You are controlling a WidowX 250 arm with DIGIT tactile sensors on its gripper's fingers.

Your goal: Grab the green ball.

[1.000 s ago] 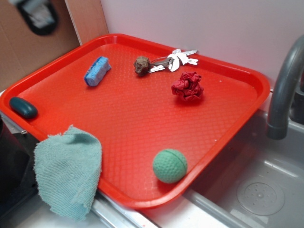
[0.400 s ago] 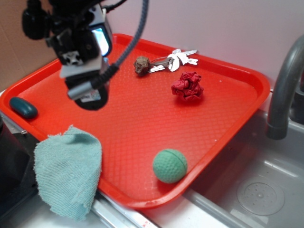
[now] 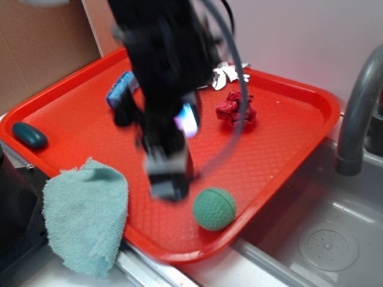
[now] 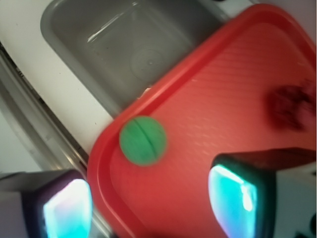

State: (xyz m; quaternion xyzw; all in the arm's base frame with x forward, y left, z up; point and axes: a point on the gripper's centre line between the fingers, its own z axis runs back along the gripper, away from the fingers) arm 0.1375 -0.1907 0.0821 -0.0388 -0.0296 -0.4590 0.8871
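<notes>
Ball: the green ball (image 3: 213, 208) lies on the red tray (image 3: 302, 95), close to the tray's near rim and toward its right corner, next to the sink (image 3: 328, 239). A thin seam runs around its middle. In the wrist view the ball (image 4: 142, 140) sits just inside the tray's rim (image 4: 101, 163), with the grey sink basin (image 4: 114, 44) beyond.

Gripper: the gripper (image 3: 170, 179) is blurred in the outside view and hangs over the tray just left of the ball, not touching it. In the wrist view its two fingers (image 4: 233, 196) stand well apart, one at each lower corner of the frame, with nothing between them; the ball lies ahead of the gap.

Arm: the black arm (image 3: 164, 66) with its cable reaches down from the top of the frame over the middle of the tray.

Cloth: a pale teal cloth (image 3: 84, 215) hangs over the tray's near-left rim.

Paper: a crumpled red wad (image 3: 236, 107) lies toward the far right part of the tray, partly behind the cable.

Sponge: a blue sponge (image 3: 119, 88) lies at the far left part of the tray, partly hidden by the arm.

Lump: a dark teal oval lump (image 3: 29, 135) rests at the tray's left rim.

Faucet: a grey faucet (image 3: 359, 107) stands at the right edge, over the sink.
</notes>
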